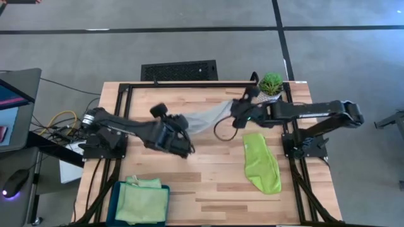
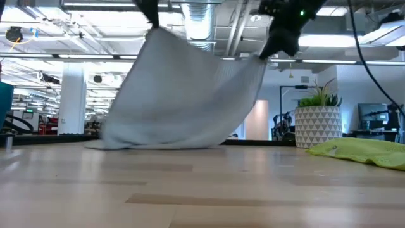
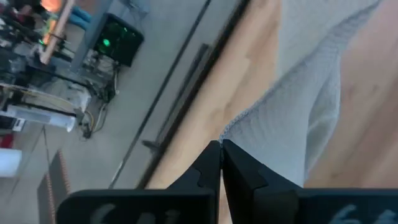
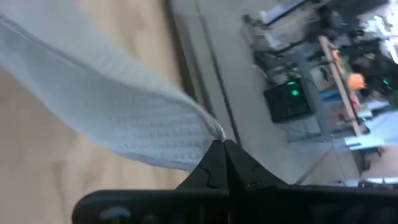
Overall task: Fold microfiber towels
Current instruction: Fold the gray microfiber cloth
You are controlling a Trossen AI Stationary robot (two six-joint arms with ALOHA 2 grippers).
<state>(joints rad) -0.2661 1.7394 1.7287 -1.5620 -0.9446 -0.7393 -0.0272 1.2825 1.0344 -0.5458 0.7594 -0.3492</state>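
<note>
Left pincer (image 3: 221,149) – fingers pressed tight together, pinching one corner of pale grey-green towel (image 1: 205,118). Right pincer (image 4: 224,148) – likewise clamped, on the opposite corner. Towel: soft waffle-weave cloth, stitched hem, hung betw. both pincers above the wooden surface (image 1: 208,170); slack middle sags, lower edge trails on the boards at the far side. Lime green towel (image 1: 261,162) – crumpled, elongated, lying near right arm base, well apart. Teal bin (image 1: 113,203) at near left corner w/ green cloths (image 1: 140,200) inside. Potted plant (image 1: 271,83) – white patterned pot, far right corner.
</note>
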